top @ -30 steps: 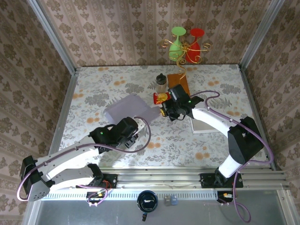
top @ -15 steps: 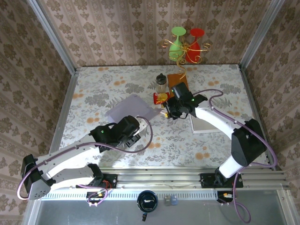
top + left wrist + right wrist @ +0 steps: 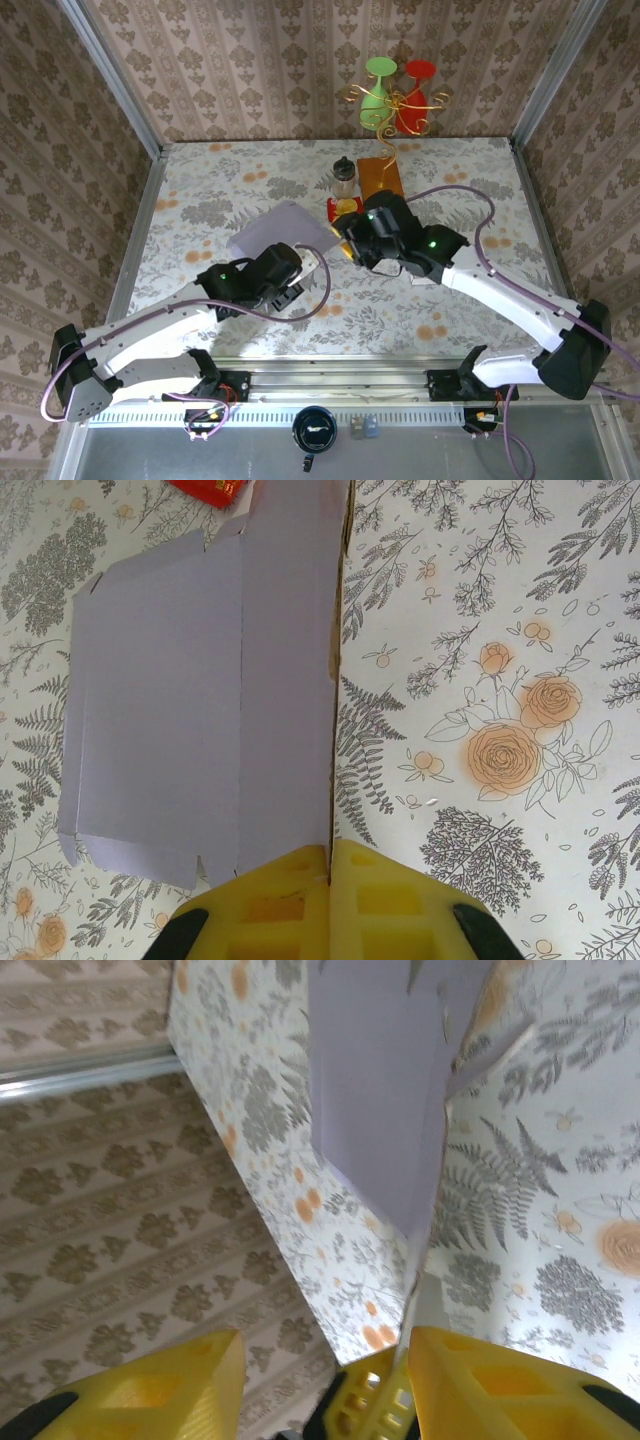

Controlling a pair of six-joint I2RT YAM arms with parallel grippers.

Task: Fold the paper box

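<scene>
Left gripper (image 3: 330,880) is clamped on the near edge of the paper box (image 3: 200,710), a creased lilac sheet with notched flaps, stretching toward 12 o'clock. At its 3 o'clock side, right gripper (image 3: 325,1345) has its jaws apart.

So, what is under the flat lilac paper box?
The flowered tablecloth shows around the flat lilac paper box, whose near edge the left gripper holds up. Anything beneath is covered. A red packet shows at its far corner; whether it reaches under is unclear.

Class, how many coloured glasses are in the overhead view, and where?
2. A green glass sits in the gold wire stand at the far edge of the table; a red glass is just right of it. None seems hidden.
</scene>
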